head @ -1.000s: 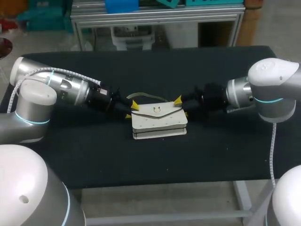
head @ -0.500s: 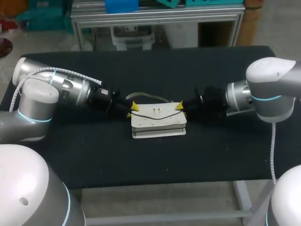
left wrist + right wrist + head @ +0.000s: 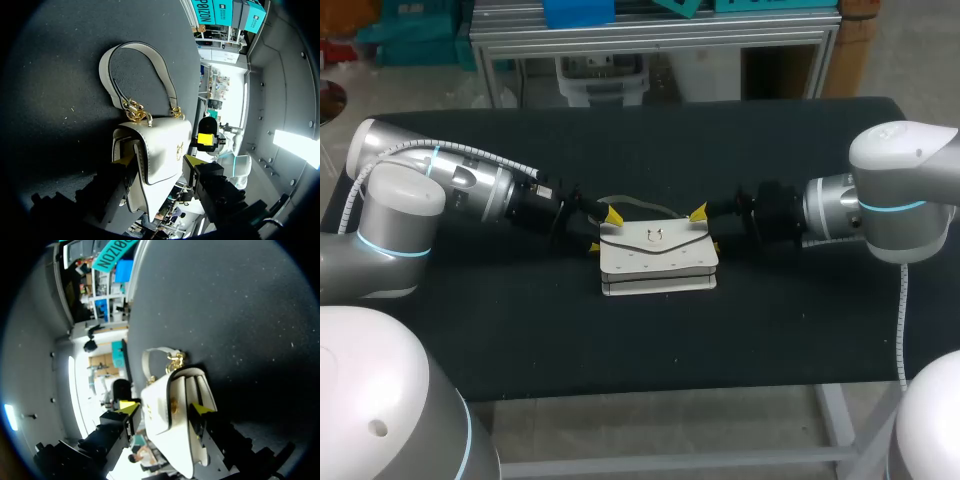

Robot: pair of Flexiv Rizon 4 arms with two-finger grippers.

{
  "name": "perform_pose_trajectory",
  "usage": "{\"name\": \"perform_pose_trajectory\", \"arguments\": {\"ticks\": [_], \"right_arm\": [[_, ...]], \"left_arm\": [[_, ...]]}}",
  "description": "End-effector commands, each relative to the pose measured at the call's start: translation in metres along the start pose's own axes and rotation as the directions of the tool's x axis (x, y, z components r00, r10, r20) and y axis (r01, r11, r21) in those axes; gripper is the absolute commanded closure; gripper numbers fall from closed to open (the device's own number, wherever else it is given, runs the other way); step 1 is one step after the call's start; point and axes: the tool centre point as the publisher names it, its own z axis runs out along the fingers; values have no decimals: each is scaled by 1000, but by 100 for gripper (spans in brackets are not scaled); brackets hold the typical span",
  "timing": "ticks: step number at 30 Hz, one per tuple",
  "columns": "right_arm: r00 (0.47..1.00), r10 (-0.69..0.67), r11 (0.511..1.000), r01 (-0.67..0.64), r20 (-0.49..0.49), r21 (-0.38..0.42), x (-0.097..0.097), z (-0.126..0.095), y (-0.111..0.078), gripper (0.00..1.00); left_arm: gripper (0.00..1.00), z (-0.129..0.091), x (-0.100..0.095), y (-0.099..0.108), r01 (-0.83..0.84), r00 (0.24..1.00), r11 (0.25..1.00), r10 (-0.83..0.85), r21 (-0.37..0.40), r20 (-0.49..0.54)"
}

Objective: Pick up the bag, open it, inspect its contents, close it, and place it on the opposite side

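Two grippers are here, one on each of two arms, and between them is one bag. The left gripper (image 3: 602, 230) has its fingers spread wide and stands astride the left end of the bag (image 3: 658, 258). In the left wrist view one yellow tip (image 3: 122, 158) lies against the folded side of the bag and the other is just beside the flap (image 3: 165, 150), but a firm hold from both sides does not show. The right gripper (image 3: 707, 228) is spread as wide at the right end, with the bag's end between its two tips, and it too has hold of nothing that I can see. The bag is white and rests on the black table (image 3: 520, 330) near the middle. Its long axis runs left to right, from one gripper to the other. It lies with the flap facing up, and one gold clasp (image 3: 656, 235) sits in the flap's middle. The base is toward the near edge and the top toward the far edge. Its one handle (image 3: 632, 204) lies on the table behind it, joined by gold links (image 3: 135, 115). The left arm (image 3: 470, 188) comes in from the left, low and sloping slightly down to the bag. The right arm (image 3: 840, 205) mirrors it from the right, so both wrists point inward at each other.
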Motion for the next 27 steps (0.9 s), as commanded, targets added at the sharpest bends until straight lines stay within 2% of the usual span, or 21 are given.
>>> {"name": "perform_pose_trajectory", "arguments": {"ticks": [1, 9, 11, 12, 14, 19, 23, 25, 26, 27], "right_arm": [[1000, 1, 1000, -1, -8, 0, -6, 4, -3, 0], [1000, 17, 1000, -17, -3, -3, -16, 8, -2, 1], [1000, 19, 1000, -19, 0, -4, -17, 8, -2, 29], [1000, 16, 1000, -16, 2, -6, -15, 7, -1, 57], [1000, 1, 1000, -1, -1, -11, -11, 5, -1, 100], [998, -61, 998, 61, -13, -21, 4, 0, -1, 100], [996, -93, 995, 93, -8, -20, 10, -3, -3, 100], [994, -105, 994, 105, -5, -15, 10, -3, -3, 100], [994, -107, 994, 107, -4, -14, 9, -4, -4, 100], [994, -112, 994, 112, -1, -10, 9, -4, -5, 100]], "left_arm": [[48, 6, -7, -1, 0, 1000, 1000, 0, -2, -12], [57, 15, -21, -6, 29, 999, 1000, -29, -5, -13], [59, 15, -22, -6, 32, 999, 999, -32, -3, -14], [60, 14, -20, -6, 31, 999, 1000, -31, -1, -14], [65, 11, -17, -4, 20, 1000, 1000, -19, 4, -17], [87, 7, -5, -1, -14, 1000, 1000, 15, 19, -13], [94, 7, 0, -1, -24, 1000, 999, 24, 21, -2], [90, 7, 0, -1, -25, 1000, 999, 25, 23, 1], [79, 7, 1, -2, -26, 1000, 999, 26, 23, 4], [60, 7, 1, -2, -26, 1000, 999, 26, 23, 5]]}}
